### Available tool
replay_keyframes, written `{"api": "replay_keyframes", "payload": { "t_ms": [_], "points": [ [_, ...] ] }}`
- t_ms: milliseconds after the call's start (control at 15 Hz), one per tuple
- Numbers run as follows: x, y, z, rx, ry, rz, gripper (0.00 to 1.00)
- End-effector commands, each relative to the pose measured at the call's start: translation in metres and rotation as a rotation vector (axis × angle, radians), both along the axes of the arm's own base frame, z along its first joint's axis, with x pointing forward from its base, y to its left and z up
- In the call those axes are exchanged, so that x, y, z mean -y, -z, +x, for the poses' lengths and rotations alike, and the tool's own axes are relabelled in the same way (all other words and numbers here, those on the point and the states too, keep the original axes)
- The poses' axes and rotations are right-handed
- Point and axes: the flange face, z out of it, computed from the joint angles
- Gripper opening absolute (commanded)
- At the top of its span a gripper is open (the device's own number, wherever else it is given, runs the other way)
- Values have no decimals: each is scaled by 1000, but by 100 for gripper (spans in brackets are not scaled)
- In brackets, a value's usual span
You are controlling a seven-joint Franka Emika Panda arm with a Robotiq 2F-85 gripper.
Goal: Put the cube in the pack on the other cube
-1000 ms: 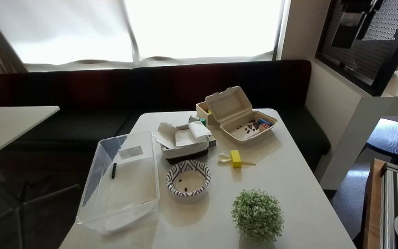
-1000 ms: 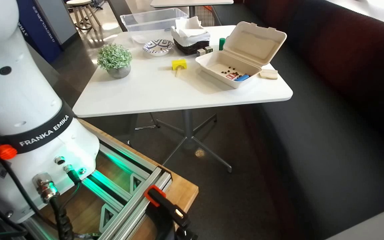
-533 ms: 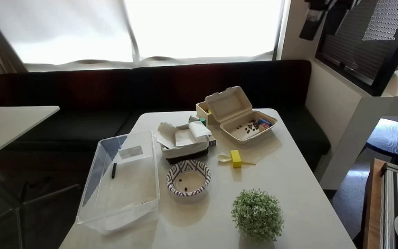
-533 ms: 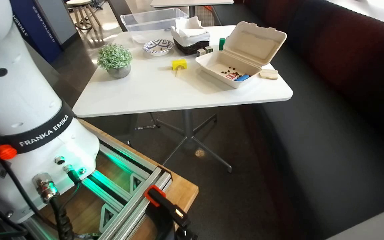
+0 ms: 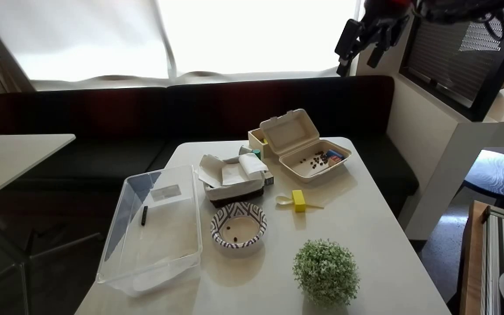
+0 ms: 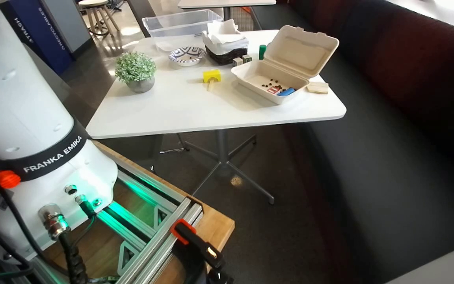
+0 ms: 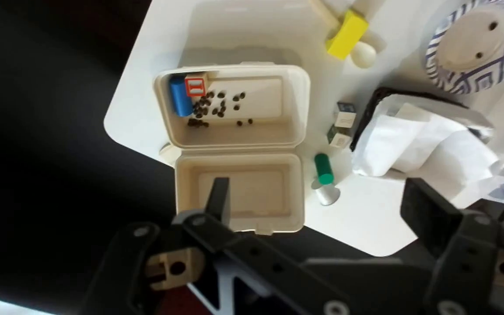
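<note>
The pack is an open beige clamshell box (image 5: 293, 131) at the table's far corner; it also shows in an exterior view (image 6: 298, 53) and in the wrist view (image 7: 296, 103). Inside it lies a small wooden cube with a red frame (image 7: 196, 86), beside a blue cylinder (image 7: 181, 97) and several dark beans. The cube also shows in both exterior views (image 5: 334, 161) (image 6: 273, 90). The other cube, a yellow block (image 5: 298, 201), rests at a pale spoon; it also shows in the wrist view (image 7: 348, 35). My gripper (image 5: 359, 63) is open and empty, high above the table; its fingers (image 7: 317, 190) show in the wrist view.
A napkin-lined basket (image 6: 227, 55), small wooden cubes (image 7: 344, 119) and a green cylinder (image 7: 323, 168) stand beside the pack. A patterned bowl (image 5: 239, 225), clear bin (image 5: 160, 236) and potted plant (image 5: 326, 271) are on the table. A pale wooden box (image 5: 258, 142) sits behind the lid.
My gripper has moved leftward from the upper right in an exterior view and has turned, with its open fingers now showing. The arm's lower links lean further left. Objects on the table have not moved.
</note>
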Motion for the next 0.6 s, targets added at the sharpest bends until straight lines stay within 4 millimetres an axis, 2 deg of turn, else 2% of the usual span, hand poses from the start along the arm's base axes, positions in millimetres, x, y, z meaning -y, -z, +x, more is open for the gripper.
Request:
{"api": "replay_keyframes", "payload": {
  "t_ms": [0,200,267,400,533],
  "points": [
    [41,43,17,-6,27,-26,100],
    [75,74,30,-6,81,-2,100],
    [60,55,22,0,61,2,100],
    [75,70,27,-8,84,11,100],
    [77,74,29,-16,87,13,100]
  ]
}}
